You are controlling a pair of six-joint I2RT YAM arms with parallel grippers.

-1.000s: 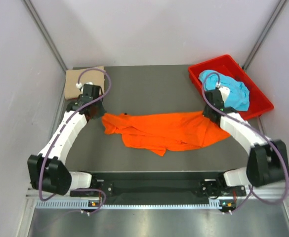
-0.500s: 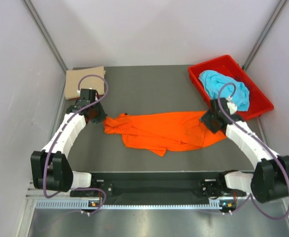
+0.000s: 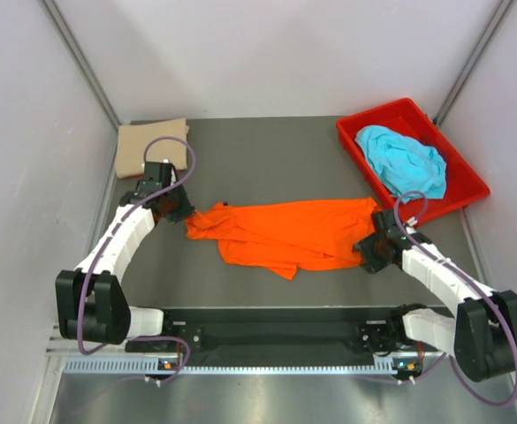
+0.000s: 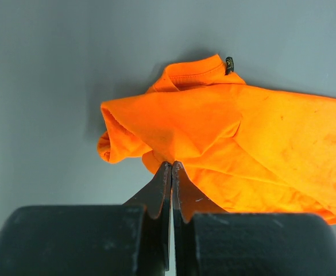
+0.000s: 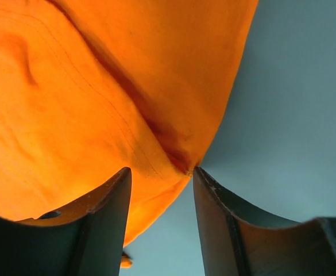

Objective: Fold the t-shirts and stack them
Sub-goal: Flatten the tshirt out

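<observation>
The bright orange t-shirt (image 3: 285, 231) lies crumpled across the middle of the table. My left gripper (image 3: 181, 215) is shut on its left end; in the left wrist view the closed tips (image 4: 172, 165) pinch a fold of the orange cloth (image 4: 242, 132). My right gripper (image 3: 370, 252) stands open at the shirt's near right corner. In the right wrist view that corner (image 5: 99, 86) reaches in between the spread fingers (image 5: 113, 198) without being pinched. A folded tan t-shirt (image 3: 148, 146) lies at the back left. The turquoise t-shirt (image 3: 404, 161) is bunched in the bin.
A rigid red plastic bin (image 3: 351, 140) sits at the back right, next to the right wall. Grey walls close in the table on the left, back and right. The arms' bases and a black rail (image 3: 276, 331) run along the near edge.
My right gripper has opened, let go of the shirt's right end and drawn back towards the near edge. That end now lies on the table. My left gripper shifted slightly right.
</observation>
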